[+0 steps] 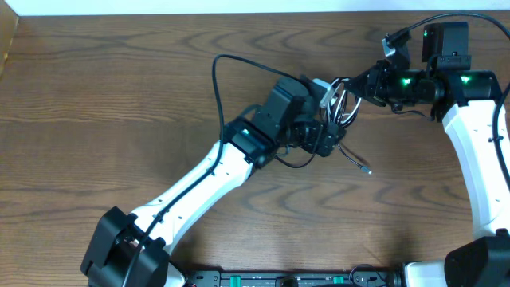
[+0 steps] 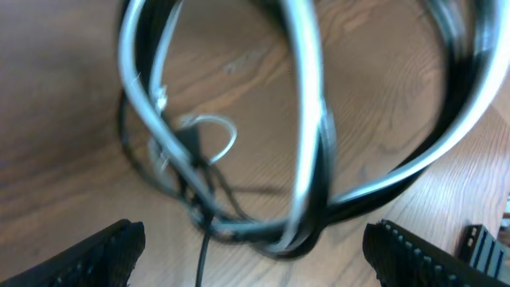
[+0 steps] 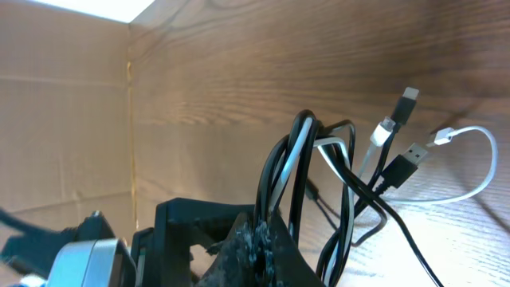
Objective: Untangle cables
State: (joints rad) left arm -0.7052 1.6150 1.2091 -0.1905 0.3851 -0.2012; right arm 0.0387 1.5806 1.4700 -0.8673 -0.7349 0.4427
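Observation:
The black cable (image 1: 356, 161) and the white cable (image 1: 327, 94) form one tangled bundle at the table's middle right. My right gripper (image 1: 356, 86) is shut on the bundle and holds it lifted. In the right wrist view its fingers (image 3: 264, 237) pinch black and white strands (image 3: 296, 151) that rise in loops, and plug ends (image 3: 408, 102) hang to the right. My left gripper (image 1: 328, 137) is just left of the bundle. In the left wrist view its jaws (image 2: 256, 233) are wide open, with the blurred looped cables (image 2: 307, 143) close in front and between them, not gripped.
A thicker black arm wire (image 1: 217, 72) arcs over the table behind the left arm. A loose black cable end (image 1: 367, 171) hangs over the wooden table (image 1: 119, 104) below the bundle. A cardboard wall (image 3: 64, 119) stands at the far side in the right wrist view.

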